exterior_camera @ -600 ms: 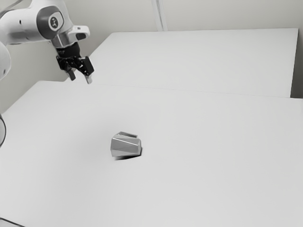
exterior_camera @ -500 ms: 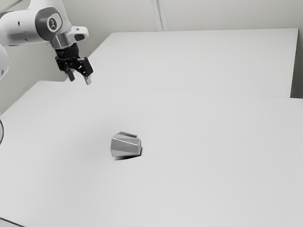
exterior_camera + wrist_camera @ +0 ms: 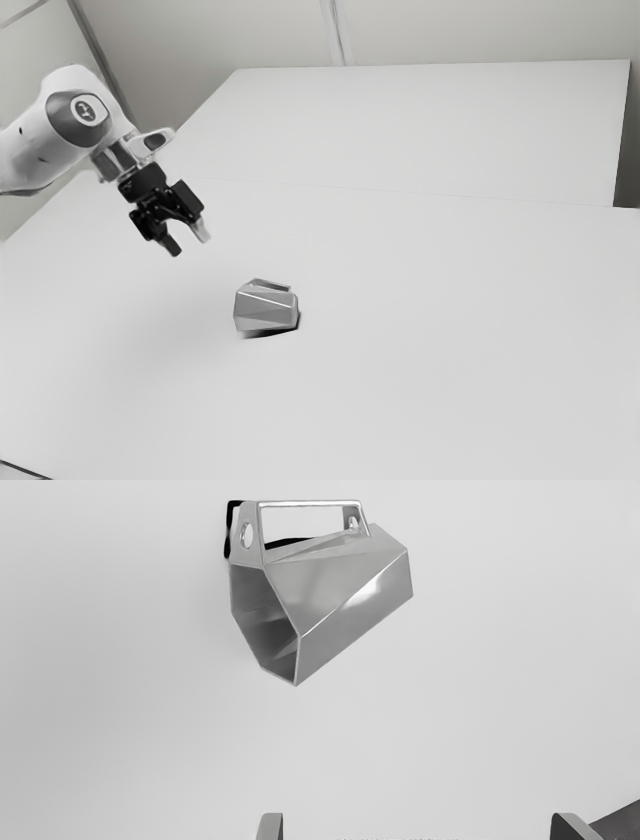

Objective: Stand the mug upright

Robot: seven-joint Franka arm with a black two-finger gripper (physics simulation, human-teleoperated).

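White desk under the mug, which lies on its side; pale wall beyond it. Near the mug hangs the gripper, spread, empty. The wrist view shows the mug's mouth.

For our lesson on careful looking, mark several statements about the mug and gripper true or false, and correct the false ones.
1. The mug lies on its side on the table. True.
2. The gripper is shut on the mug. False: it is open, apart from the mug and above the table.
3. The mug's handle has a round hole in its side. True.
4. The mug's walls are smoothly rounded. False: they are flat faces meeting at edges.
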